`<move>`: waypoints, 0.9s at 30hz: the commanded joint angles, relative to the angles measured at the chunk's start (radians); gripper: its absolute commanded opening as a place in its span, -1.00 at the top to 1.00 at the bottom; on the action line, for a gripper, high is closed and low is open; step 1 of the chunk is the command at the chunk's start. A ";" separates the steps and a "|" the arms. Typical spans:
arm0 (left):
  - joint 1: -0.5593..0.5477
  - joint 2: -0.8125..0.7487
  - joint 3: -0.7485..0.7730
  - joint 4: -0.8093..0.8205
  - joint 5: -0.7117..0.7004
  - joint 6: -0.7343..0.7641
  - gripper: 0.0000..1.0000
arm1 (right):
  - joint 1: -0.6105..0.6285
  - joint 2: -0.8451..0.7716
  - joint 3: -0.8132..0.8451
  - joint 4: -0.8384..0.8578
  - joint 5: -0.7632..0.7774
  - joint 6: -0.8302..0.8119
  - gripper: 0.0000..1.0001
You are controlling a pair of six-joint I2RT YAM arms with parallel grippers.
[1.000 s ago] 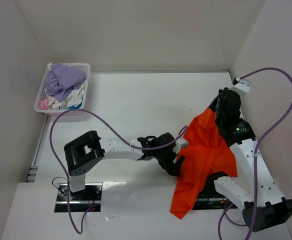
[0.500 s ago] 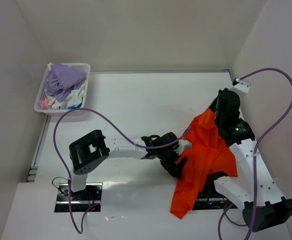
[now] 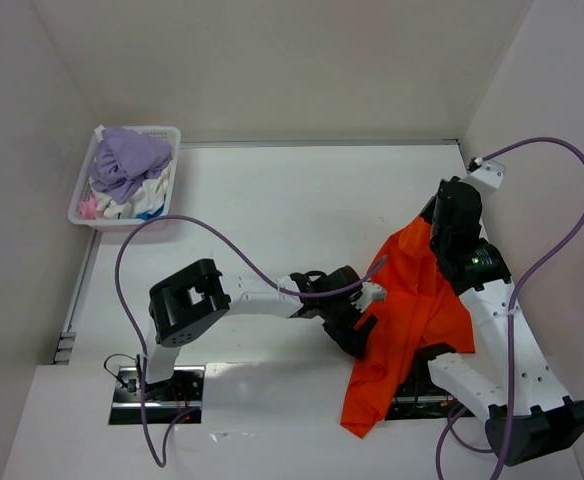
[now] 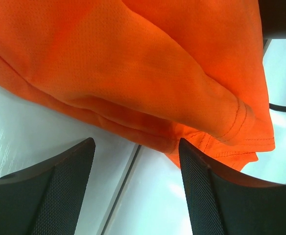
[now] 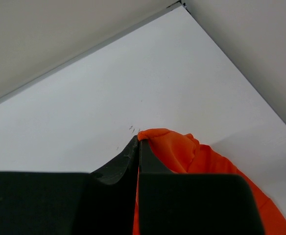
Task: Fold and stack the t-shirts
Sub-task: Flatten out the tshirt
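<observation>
White table edge hides under orange t-shirt; right gripper apparently pinches its top, left gripper spread, empty, alongside.

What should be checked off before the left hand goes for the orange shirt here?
1. Grip: ok, the right hand is shut on a fold of the orange t-shirt.
2. Free hand ready: ok, the left hand is open, with nothing between its fingers.
3. Cloth within the left hand: not ok, the sleeve hem hangs just beyond the fingertips.
4. Shirt spread flat: not ok, it hangs bunched, its lower end draped over the near edge of the table.
5. Obstacles: ok, the white basket sits at the far left corner, full of other clothes.
</observation>
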 commanded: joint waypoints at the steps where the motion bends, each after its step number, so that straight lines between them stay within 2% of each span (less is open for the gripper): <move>1: -0.006 0.022 0.047 -0.005 0.024 -0.003 -0.54 | -0.006 -0.019 -0.007 0.068 0.043 -0.009 0.99; 8: -0.024 0.041 0.080 -0.037 0.033 0.017 -0.39 | -0.006 -0.019 -0.007 0.068 0.043 -0.009 0.99; 17: -0.024 0.050 0.091 -0.099 -0.066 -0.002 -0.20 | -0.006 -0.019 -0.007 0.068 0.043 -0.009 0.99; 23: -0.024 0.059 0.120 -0.108 -0.066 -0.023 -0.20 | -0.006 -0.019 -0.007 0.068 0.043 -0.009 0.99; 27: -0.024 0.059 0.142 -0.117 -0.045 -0.023 -0.29 | -0.006 -0.019 -0.007 0.068 0.043 -0.009 0.99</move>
